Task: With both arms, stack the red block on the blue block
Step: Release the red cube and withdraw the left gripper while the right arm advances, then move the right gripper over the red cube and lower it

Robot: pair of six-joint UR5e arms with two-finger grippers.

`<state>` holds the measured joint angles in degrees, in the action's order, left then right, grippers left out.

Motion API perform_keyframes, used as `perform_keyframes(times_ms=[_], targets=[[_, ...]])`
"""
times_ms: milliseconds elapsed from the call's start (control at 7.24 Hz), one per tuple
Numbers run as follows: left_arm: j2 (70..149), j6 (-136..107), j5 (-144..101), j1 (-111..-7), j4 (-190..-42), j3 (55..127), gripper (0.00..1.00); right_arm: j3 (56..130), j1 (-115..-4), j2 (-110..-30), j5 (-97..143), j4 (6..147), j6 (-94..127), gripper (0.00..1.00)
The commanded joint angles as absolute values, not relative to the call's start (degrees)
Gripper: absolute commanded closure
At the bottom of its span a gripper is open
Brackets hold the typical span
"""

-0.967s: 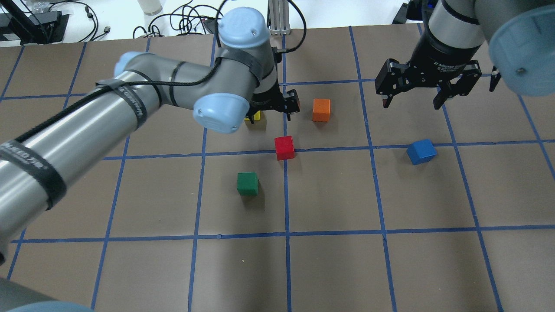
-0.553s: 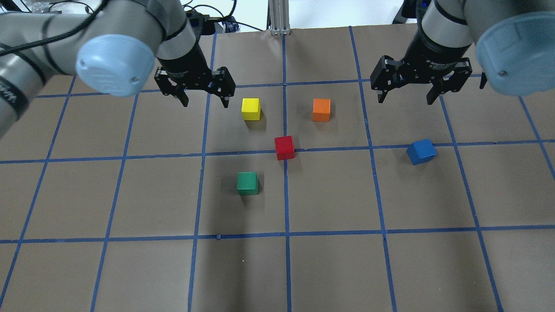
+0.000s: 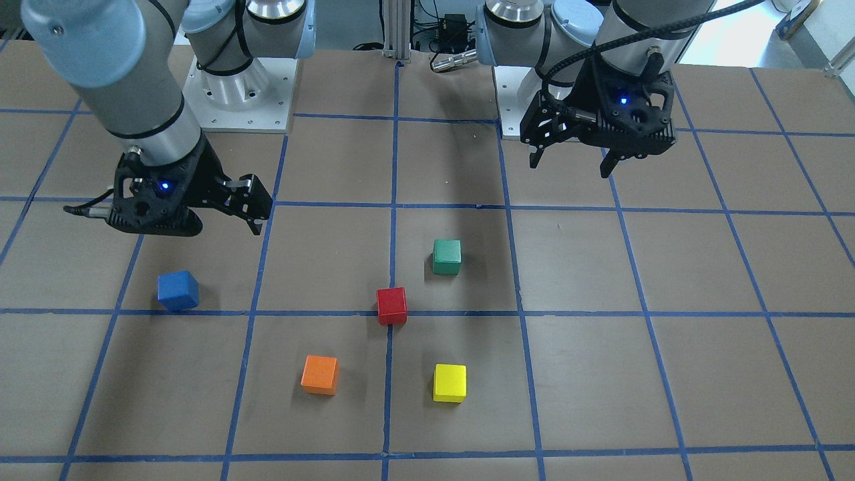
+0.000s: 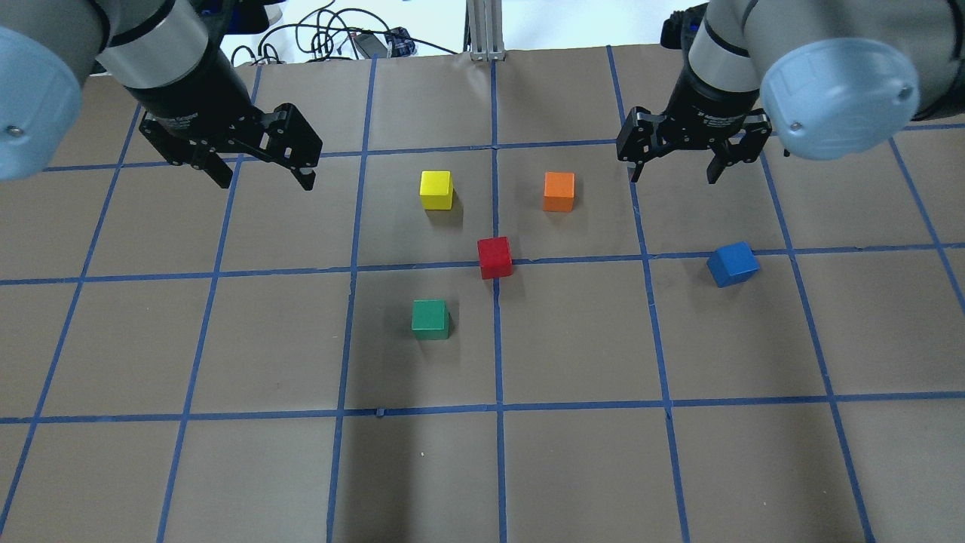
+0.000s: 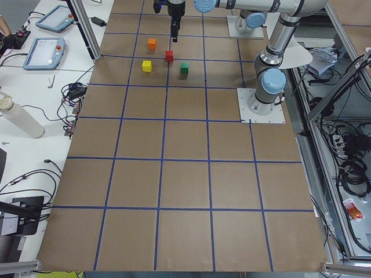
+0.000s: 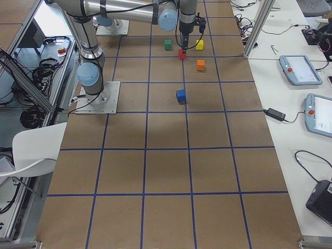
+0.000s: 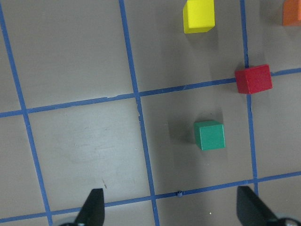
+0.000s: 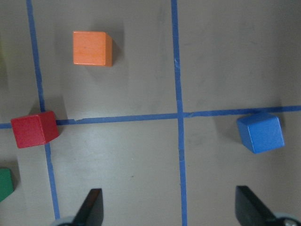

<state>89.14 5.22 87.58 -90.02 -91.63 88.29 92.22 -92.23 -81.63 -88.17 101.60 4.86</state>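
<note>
The red block [image 4: 494,257] rests on the bench [image 4: 573,339] at a crossing of blue tape lines. It touches none of the yellow block [image 4: 436,189], orange block [image 4: 559,191] or green block [image 4: 430,318] around it. The blue block [image 4: 732,264] sits well apart on the robot's right side, turned at an angle to the tape grid.

The left end effector [image 4: 264,177] hangs above the bench with its fingers spread wide, holding nothing. The right end effector [image 4: 672,175] is in the same state, near the blue block.

Handling, as judged:
- The red block is probably light, rigid and not fragile
- Its matte faces should resist slipping
- Take hold on two opposite side faces, centred, with the fingers square to those faces
- The blue block's flat top gives a small landing area, so align the edges before release
</note>
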Motion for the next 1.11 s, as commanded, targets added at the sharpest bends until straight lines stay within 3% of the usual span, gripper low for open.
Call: perform_keyframes(times_ms=[0,276,967], targets=[[89.7,4.7,88.1,-88.9,-91.4,87.0,0.0,89.6,-96.4,-75.8,-88.2,105.8,7.1,0.0],[91.0,4.7,91.2,-87.3,-91.6,83.2,0.0,88.2,-101.6,-71.3,-88.2,109.1,9.7,0.0],[92.2,4.6,91.5,-87.7,-90.9,83.1,0.0,88.2,-107.2,-64.1,-88.2,116.0,13.3,0.0]])
